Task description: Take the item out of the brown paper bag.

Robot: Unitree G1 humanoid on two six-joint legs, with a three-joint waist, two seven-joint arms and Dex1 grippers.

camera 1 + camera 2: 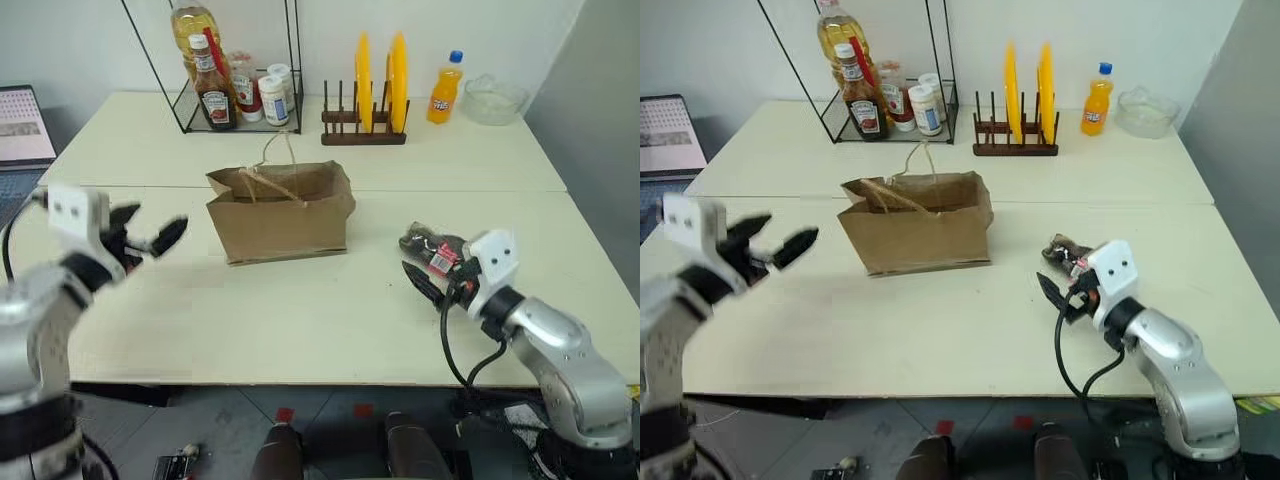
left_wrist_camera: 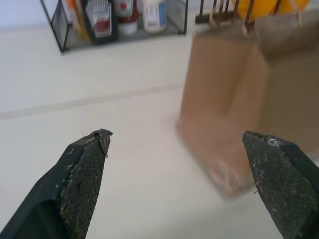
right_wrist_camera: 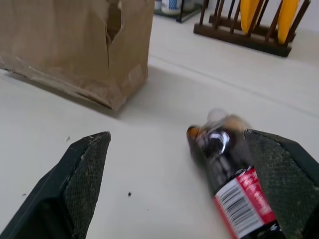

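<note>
The packet (image 1: 432, 250) lies on the table (image 1: 300, 310) right of the bag (image 1: 280, 212), both grippers (image 1: 150, 235) (image 3: 184, 184) spread empty.

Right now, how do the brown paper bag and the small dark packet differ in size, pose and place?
The paper bag is tan, creased and much bigger; the packet is small, dark and glossy with a red-and-white label. The bag stands upright, mouth open upward, near the middle of the table; the packet lies flat on its side, outside the bag, close to the right gripper. Both rest on the same pale table, and no gripper holds either.
</note>
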